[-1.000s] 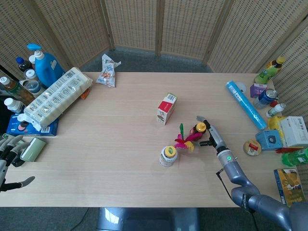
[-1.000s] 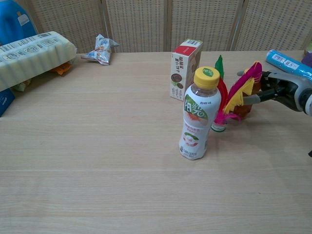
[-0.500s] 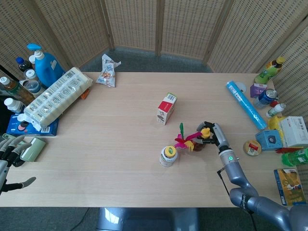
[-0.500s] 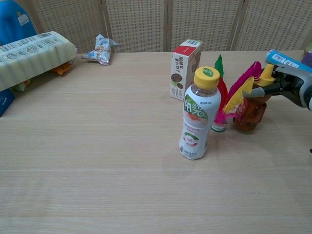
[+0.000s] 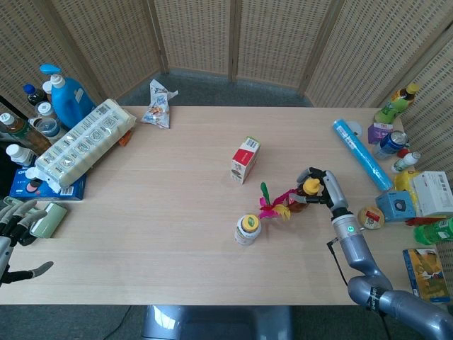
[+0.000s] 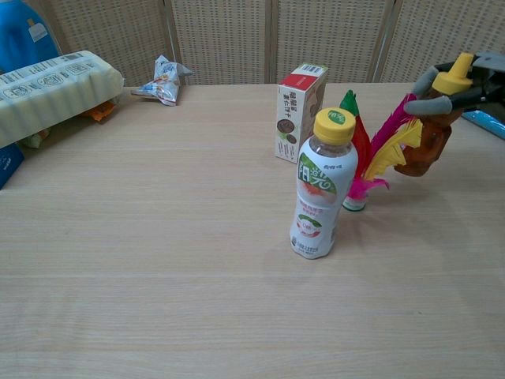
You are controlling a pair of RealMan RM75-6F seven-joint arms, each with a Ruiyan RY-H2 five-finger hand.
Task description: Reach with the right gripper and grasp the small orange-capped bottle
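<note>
The small orange-capped bottle (image 5: 309,191) (image 6: 436,134), amber with a pointed orange cap, hangs tilted above the table, right of the feathered shuttlecock (image 5: 274,204) (image 6: 369,158). My right hand (image 5: 323,188) (image 6: 461,83) grips it around the neck, fingers wrapped below the cap. The shuttlecock's pink and yellow feathers overlap the bottle's lower part in both views. My left hand (image 5: 13,225) is held above the table's far left edge beside a pale green object, fingers apart and holding nothing.
A yellow-capped drink bottle (image 5: 248,229) (image 6: 321,184) stands just left of the shuttlecock. A red-and-white carton (image 5: 245,159) (image 6: 299,110) stands behind. A blue tube (image 5: 362,153), cans and boxes crowd the right edge; detergent (image 5: 65,93) and a long pack (image 5: 81,144) fill the left.
My right hand closed on the orange-capped bottle, lifted it off the table and carried it up and to the right, away from the shuttlecock.
</note>
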